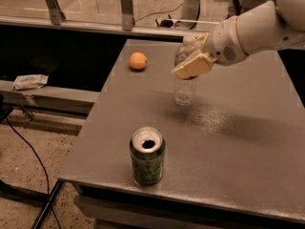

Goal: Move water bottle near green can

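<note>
Grey table (238, 142) carried the can (147, 155). Well behind the can, the gripper (190, 65) was clamped round the top of the bottle (184, 89). It looked like the grasping step; next I'd bring it forward and set it upright beside the can.
</note>
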`<state>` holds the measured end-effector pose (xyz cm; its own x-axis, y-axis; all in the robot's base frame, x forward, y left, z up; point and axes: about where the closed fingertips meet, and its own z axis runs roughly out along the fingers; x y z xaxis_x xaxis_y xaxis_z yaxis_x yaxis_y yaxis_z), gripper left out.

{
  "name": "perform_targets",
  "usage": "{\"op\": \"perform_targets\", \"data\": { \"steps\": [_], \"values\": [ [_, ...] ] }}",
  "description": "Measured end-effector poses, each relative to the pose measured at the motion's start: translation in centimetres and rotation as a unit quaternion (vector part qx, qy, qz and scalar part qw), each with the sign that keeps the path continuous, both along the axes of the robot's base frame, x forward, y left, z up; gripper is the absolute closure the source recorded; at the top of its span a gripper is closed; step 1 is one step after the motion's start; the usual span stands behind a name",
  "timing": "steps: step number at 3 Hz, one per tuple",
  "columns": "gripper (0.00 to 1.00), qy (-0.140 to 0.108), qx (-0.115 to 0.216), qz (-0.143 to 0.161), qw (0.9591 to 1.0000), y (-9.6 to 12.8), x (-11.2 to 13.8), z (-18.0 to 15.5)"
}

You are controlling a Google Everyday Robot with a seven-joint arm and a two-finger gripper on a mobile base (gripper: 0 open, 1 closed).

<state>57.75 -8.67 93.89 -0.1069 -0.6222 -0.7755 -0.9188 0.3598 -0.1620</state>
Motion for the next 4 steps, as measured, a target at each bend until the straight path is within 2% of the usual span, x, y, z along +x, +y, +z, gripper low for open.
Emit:
{"op": "perform_targets", "data": {
  "steps": [1, 2, 3, 4],
  "values": [
    [0.95, 0.007, 0.019, 0.015, 0.9997, 0.2, -2.5, 2.5],
    [1.00, 0.003, 0.043, 0.017, 0.9989, 0.5, -6.8, 5.5],
    [1.00, 0.003, 0.056, -0.019, 0.9983, -1.1, -12.9, 7.8],
    [1.00, 0.002, 0.055, -0.018, 0.9983, -1.0, -12.9, 7.8]
  ]
}}
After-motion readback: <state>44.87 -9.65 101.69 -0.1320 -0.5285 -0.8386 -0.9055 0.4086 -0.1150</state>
